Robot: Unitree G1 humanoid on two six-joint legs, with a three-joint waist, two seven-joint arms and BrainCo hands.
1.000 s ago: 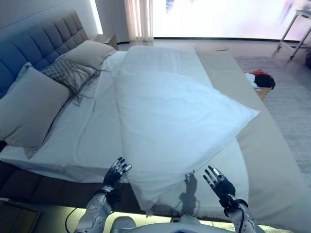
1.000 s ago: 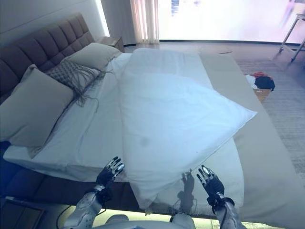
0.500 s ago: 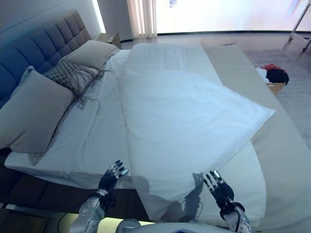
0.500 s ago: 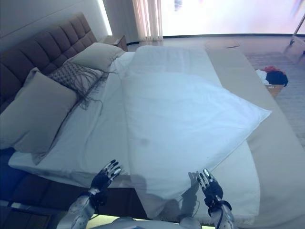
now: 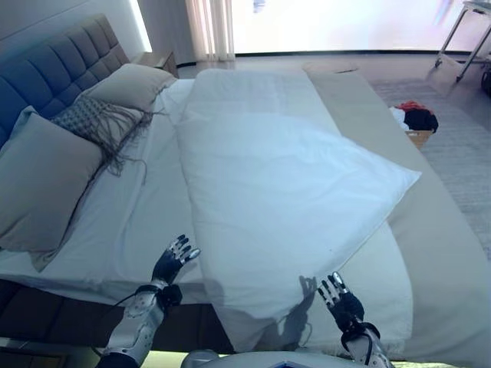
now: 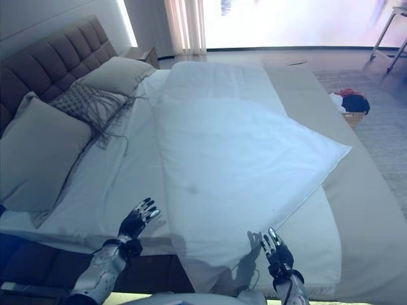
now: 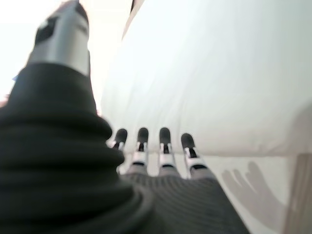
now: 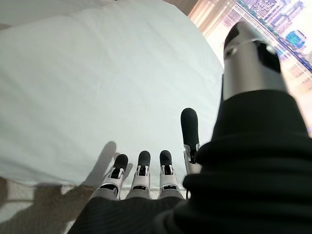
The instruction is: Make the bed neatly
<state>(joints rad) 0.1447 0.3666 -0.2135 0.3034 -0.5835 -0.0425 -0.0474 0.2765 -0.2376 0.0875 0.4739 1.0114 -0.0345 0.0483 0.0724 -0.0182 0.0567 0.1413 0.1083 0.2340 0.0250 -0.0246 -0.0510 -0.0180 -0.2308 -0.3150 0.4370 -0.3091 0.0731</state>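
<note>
A white duvet (image 5: 284,192) lies crumpled and askew on the bed, one corner pointing to the right, its near corner hanging over the bed's front edge. A white sheet (image 5: 146,222) covers the mattress on the left. My left hand (image 5: 170,261) is open and empty by the duvet's near left edge. My right hand (image 5: 340,300) is open and empty at the duvet's near right edge. Both wrist views show straight fingers (image 7: 163,141) (image 8: 141,165) over white cloth, holding nothing.
Grey pillows (image 5: 42,180) (image 5: 130,84) and a fringed cushion (image 5: 96,119) lean on the padded headboard (image 5: 46,77) at left. A beige cover (image 5: 437,253) lies along the bed's right side. A basket of clothes (image 5: 414,123) stands on the floor at right.
The whole picture has shifted, so the camera has moved. Both hands stay open near the duvet's front edge; the left hand now reaches a little further over the bed.
</note>
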